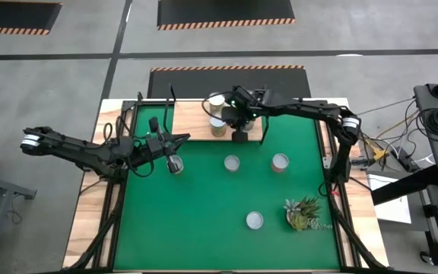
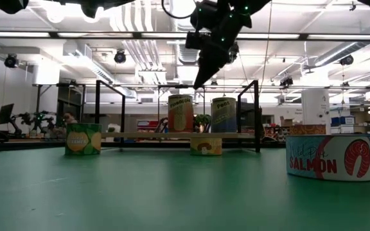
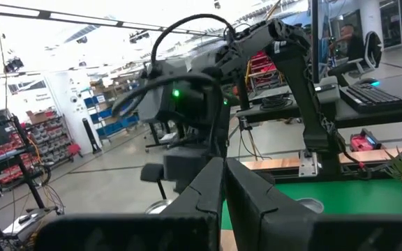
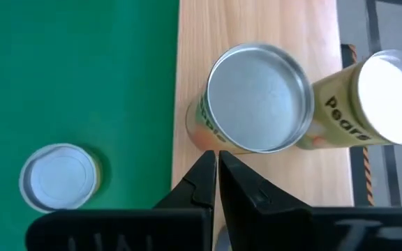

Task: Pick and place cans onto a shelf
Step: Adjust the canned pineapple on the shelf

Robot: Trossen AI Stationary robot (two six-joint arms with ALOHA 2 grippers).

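The shelf [image 1: 196, 120], a light-wood board with black brackets, lies along the mat's far edge. Two cans [image 1: 217, 101] [image 1: 218, 125] stand upright on it; the right wrist view shows them as silver tops [image 4: 259, 97] [image 4: 386, 97]. More cans rest on the green mat [image 1: 231, 162] [image 1: 280, 162] [image 1: 255, 221] [image 1: 175, 164]. My right gripper [image 1: 239, 137] [image 4: 216, 164] hangs shut above the shelf's near edge, beside the nearer shelf can and higher than its top [image 2: 198, 82]. My left gripper [image 1: 179, 139] [image 3: 223, 167] waits shut over the mat's left part, pointing about level.
A small leafy plant [image 1: 304, 213] sits on the mat near the right front. In the low view, a salmon tin [image 2: 329, 157] stands at the right, a green-labelled can [image 2: 83, 138] at the left and a low can [image 2: 206, 145] in front of the shelf.
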